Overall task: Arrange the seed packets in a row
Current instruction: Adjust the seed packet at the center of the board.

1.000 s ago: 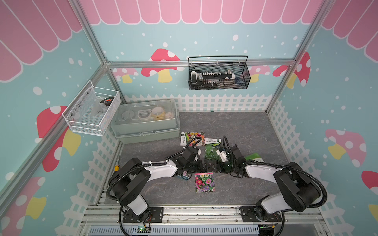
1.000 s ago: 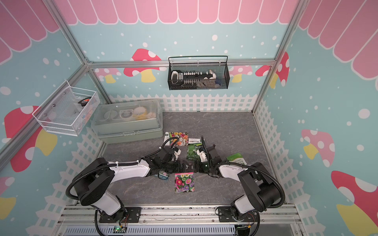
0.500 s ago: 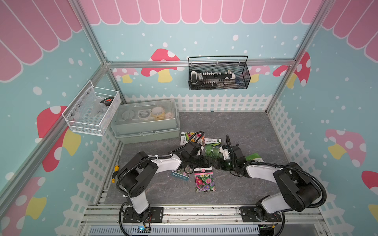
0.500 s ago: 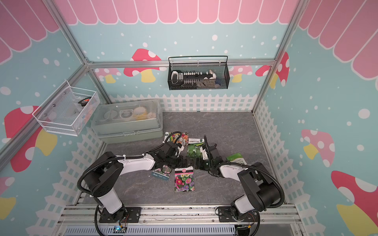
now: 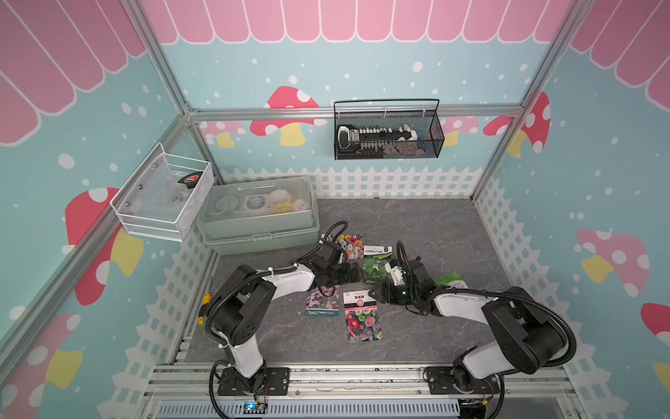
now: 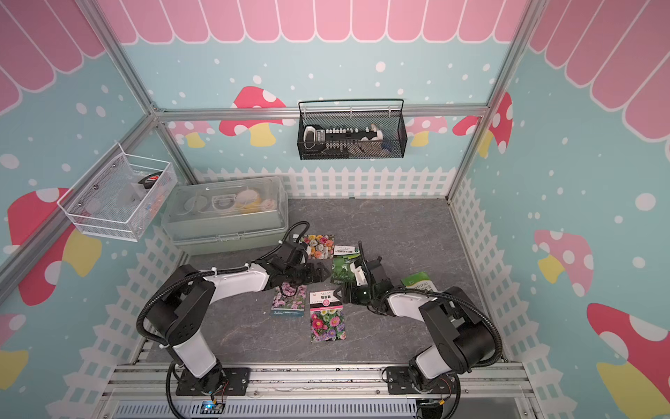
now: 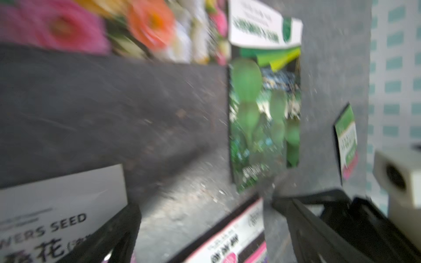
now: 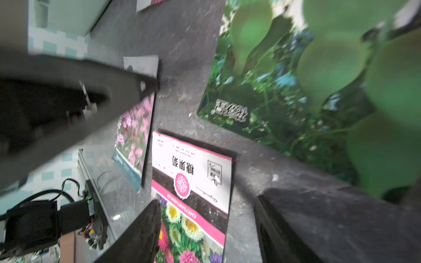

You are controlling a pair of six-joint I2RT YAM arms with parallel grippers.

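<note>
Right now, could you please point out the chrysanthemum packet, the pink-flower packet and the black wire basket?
chrysanthemum packet (image 5: 362, 319), in a top view, flower photo.
pink-flower packet (image 5: 323, 303), in a top view, flower photo.
black wire basket (image 5: 433, 136), in a top view, mesh end wall.

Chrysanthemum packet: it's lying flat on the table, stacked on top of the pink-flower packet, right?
Not stacked. The chrysanthemum packet does lie flat on the table, but beside the pink-flower packet, not on top of it. Both top views show them side by side.
</note>
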